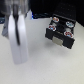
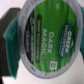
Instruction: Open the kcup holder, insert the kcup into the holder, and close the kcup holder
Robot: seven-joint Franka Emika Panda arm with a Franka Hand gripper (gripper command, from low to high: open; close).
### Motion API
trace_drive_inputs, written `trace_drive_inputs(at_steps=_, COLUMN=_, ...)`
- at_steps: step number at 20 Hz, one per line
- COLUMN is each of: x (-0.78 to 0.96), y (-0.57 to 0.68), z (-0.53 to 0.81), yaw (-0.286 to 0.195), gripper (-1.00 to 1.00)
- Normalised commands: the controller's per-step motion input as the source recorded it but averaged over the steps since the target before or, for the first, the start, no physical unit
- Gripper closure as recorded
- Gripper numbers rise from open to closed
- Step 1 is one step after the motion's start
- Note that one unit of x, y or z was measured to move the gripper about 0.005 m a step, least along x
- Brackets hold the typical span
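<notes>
Kcup filling nearly the whole wrist view, green foil lid facing the camera, "Dark Magic" lettering readable, pale rim all round. Held up close in the gripper, clamped on it as far as can be told: one teal pad pressed right against the rim on one side, the opposite pad peeking out beside the rim on the other. Over in the exterior view, pretty blurry, white arm standing tall on the exterior view's left, above the white table. Can't make out the pod or the fingers there at all, too smeared. Kcup holder sitting well apart from the arm, toward the exterior view's right, black and boxy, with a pale handle showing on the front. Few other pods parked on top of it, pale lids with red or blue markings. Drawer pulled out or pushed in? Honestly can't tell at this resolution.
</notes>
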Motion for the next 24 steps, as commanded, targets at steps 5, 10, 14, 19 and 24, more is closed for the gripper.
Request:
trace_drive_inputs(at_steps=5, x=0.03, y=0.62, z=0.7, yaw=0.031, gripper=1.0)
trace_drive_inputs(at_steps=10, x=0.04, y=0.65, z=0.56, yaw=0.007, gripper=1.0)
trace_drive_inputs(at_steps=14, x=0.0, y=0.64, z=0.4, yaw=0.025, gripper=1.0)
trace_drive_inputs(at_steps=19, x=-0.01, y=0.64, z=0.4, yaw=0.023, gripper=1.0)
trace_drive_inputs(at_steps=24, x=0.03, y=0.67, z=0.3, yaw=0.009, gripper=1.0)
